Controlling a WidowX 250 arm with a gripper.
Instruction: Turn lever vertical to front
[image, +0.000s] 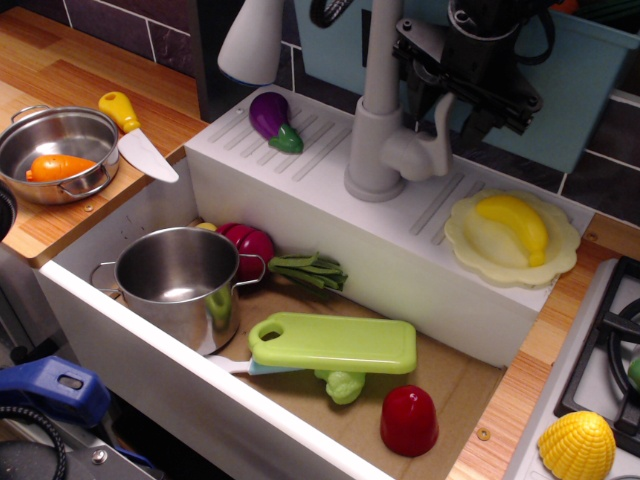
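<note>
The grey toy faucet (373, 150) stands on the white ledge behind the sink. Its lever (430, 150), a short rounded light-grey handle, sticks out from the right side of the base, and its end turns upward. My black gripper (465, 100) hangs just above and slightly behind the lever, close to the tall spout column. Its jaws are spread apart with nothing between them. It touches the lever.
A purple eggplant (272, 120) lies on the ledge left of the faucet and a yellow banana on a plate (512, 238) lies to the right. The sink (130, 345) holds a steel pot (180, 275), green cutting board (333, 343) and red cup (409, 420). A blue bin (590, 80) stands behind.
</note>
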